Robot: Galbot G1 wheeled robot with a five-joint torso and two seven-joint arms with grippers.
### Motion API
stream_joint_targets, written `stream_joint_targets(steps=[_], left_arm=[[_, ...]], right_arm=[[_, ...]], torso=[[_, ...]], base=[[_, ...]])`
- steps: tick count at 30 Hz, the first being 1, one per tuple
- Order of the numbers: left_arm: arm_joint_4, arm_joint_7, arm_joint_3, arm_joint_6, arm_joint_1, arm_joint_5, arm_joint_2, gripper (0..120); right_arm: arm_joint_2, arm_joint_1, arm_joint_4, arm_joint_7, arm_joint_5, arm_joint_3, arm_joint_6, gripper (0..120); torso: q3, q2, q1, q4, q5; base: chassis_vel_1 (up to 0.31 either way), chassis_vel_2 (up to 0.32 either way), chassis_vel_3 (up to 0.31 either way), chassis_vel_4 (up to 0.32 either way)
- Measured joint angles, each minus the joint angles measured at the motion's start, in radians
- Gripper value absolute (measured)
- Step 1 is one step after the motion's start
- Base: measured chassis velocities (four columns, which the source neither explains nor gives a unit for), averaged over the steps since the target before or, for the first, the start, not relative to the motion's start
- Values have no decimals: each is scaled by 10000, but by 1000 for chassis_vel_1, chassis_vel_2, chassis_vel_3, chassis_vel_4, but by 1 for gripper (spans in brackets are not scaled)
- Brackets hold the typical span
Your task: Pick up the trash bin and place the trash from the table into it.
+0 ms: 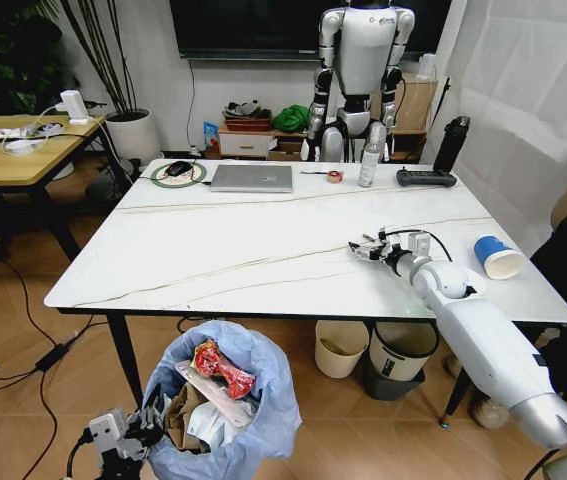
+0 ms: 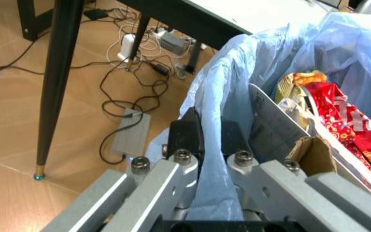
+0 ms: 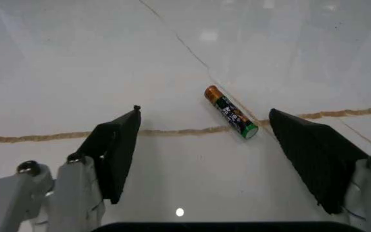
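On the white marble-look table [image 1: 263, 250], the right gripper [image 3: 205, 159] spreads wide above a small green-orange battery [image 3: 231, 112], lying askew between its fingers; the left gripper [image 2: 205, 140] pinches the blue-bagged trash bin [image 1: 253, 385].

The desk [image 3: 76, 58] is showing a glossy, smooth marble-look top; the trash bin [image 1: 263, 370] is wearing crinkled translucent plastic; the right pincer [image 3: 214, 154] is carrying matt black pads [image 3: 118, 150]

A silver laptop [image 1: 252, 178] lies shut. Left of the laptop is a black mouse [image 1: 178, 168] on a round pad. Right of it stand a roll of tape [image 1: 334, 176], a spray bottle [image 1: 369, 156] and a remote [image 1: 425, 178].
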Motion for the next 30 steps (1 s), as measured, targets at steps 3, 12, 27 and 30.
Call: stream_joint_targets(steps=[3,12,27,30], left_arm=[[0,2,6,-2,-1,2,-4,0],[-30,3,-7,-9,3,-3,13,0],[-71,4,-60,-20,4,-72,64,0],[-71,4,-86,-21,1,-95,82,0]], right_arm=[[-23,-20,33,12,8,1,-5,67],[-114,-103,158,21,18,-2,-35,32],[-350,-420,677,-32,-30,-67,29,0],[-531,-592,1289,-170,610,-72,171,0]], torso=[[0,0,0,0,1],[0,0,0,0,2],[2,-1,1,2,4],[6,-4,4,0,13]], base=[[0,0,0,0],[0,0,0,0],[0,0,0,0],[0,0,0,0]])
